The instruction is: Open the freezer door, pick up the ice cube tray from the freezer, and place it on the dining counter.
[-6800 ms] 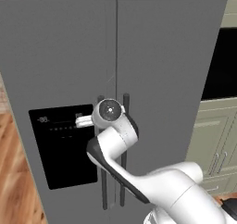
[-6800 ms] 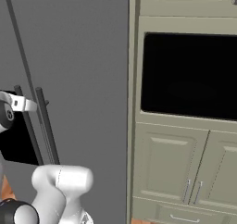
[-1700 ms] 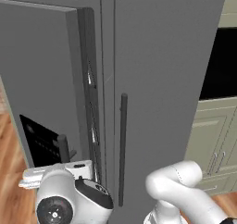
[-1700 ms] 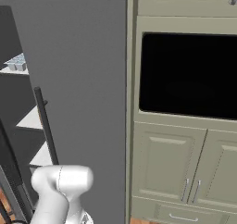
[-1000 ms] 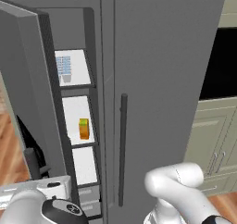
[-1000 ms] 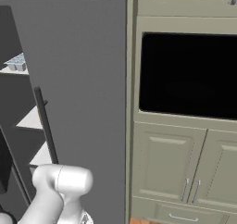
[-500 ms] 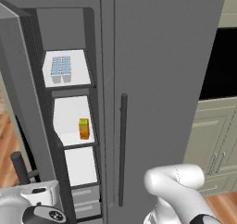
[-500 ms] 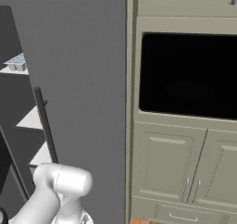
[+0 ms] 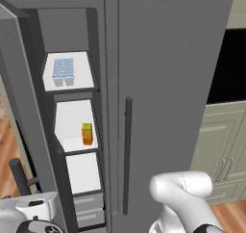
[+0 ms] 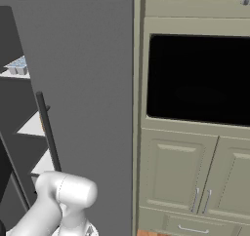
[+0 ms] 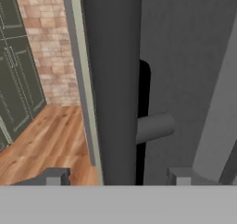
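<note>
Inside, the freezer (image 9: pixel 72 30) holds the ice cube tray (image 9: pixel 63 69) – top shelf.

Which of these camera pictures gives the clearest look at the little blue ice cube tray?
The left base view: the ice cube tray sits in full sight on the freezer's top white shelf, its grid of cells visible. The right base view catches just its edge at the far left of the picture.

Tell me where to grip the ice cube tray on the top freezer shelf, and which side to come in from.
Grip the ice cube tray across its narrow width at the front end. It lies flat on the top white shelf, long axis running into the freezer, so its short front edge faces out. Coming straight in from the open front looks best, just above the shelf, with the jaws straddling the two long sides.
</note>
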Controlling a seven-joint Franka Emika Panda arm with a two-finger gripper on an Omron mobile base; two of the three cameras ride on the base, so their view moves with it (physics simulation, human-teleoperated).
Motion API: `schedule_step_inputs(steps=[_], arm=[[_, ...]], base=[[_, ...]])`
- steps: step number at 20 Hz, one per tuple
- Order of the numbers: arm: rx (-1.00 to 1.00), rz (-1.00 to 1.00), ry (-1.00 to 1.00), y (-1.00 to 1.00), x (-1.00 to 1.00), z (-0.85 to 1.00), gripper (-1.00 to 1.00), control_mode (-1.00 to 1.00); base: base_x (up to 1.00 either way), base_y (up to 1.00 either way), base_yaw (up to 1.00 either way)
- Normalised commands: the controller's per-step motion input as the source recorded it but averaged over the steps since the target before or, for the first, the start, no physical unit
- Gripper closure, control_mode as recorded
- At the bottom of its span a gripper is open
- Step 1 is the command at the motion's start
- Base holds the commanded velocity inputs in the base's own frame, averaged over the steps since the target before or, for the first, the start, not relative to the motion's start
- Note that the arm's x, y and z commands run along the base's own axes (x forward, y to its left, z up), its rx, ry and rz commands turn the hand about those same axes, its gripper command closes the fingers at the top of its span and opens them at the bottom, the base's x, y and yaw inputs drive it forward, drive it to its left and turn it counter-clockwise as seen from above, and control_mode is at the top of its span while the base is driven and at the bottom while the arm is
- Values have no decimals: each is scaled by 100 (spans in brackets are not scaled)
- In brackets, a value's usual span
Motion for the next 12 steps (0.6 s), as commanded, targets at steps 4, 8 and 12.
schedule_step_inputs(steps=[4,8,12], arm=[[0,0,-2,-12,-71,3,-100,-100],[0,0,0,-38,-67,27,-100,-100],[4,8,0,-82,-44,57,-100,-100]], base=[[0,0,0],[0,0,0],[0,0,0]])
